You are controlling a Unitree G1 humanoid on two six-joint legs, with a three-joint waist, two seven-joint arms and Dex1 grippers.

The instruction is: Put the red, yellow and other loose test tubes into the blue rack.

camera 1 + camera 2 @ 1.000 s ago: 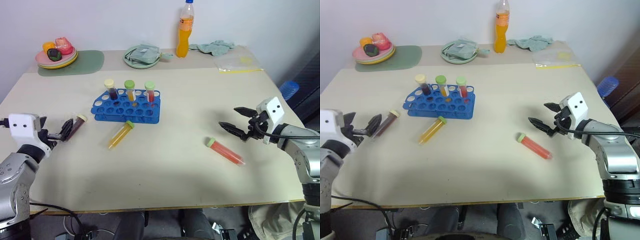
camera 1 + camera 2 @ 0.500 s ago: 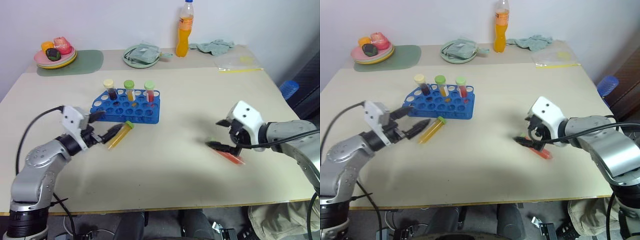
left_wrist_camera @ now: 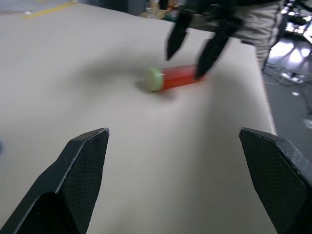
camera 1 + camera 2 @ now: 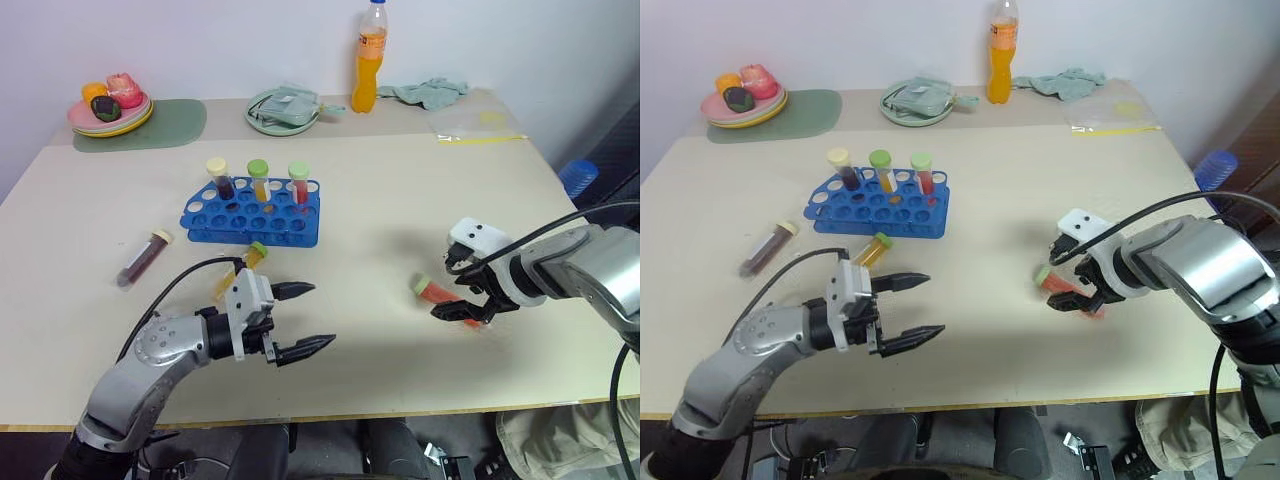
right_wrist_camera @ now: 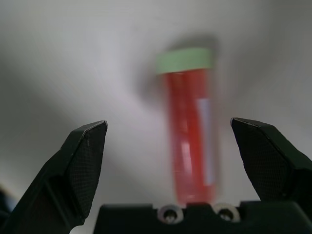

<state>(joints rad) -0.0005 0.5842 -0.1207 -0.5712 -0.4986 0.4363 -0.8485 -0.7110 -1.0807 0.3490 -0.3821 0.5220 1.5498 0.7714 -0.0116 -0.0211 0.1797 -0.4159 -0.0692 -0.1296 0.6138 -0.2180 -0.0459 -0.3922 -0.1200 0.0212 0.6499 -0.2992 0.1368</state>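
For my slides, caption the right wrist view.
Open right gripper poised above the red test tube lying on the table.

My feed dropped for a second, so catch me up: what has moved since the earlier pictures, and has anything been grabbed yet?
The left gripper swung from beside the dark tube at the table's left edge toward the middle, past the yellow tube, jaws open and empty. The right gripper tipped down over the red tube, jaws open astride it, not gripping. All three loose tubes and the blue rack stayed put.
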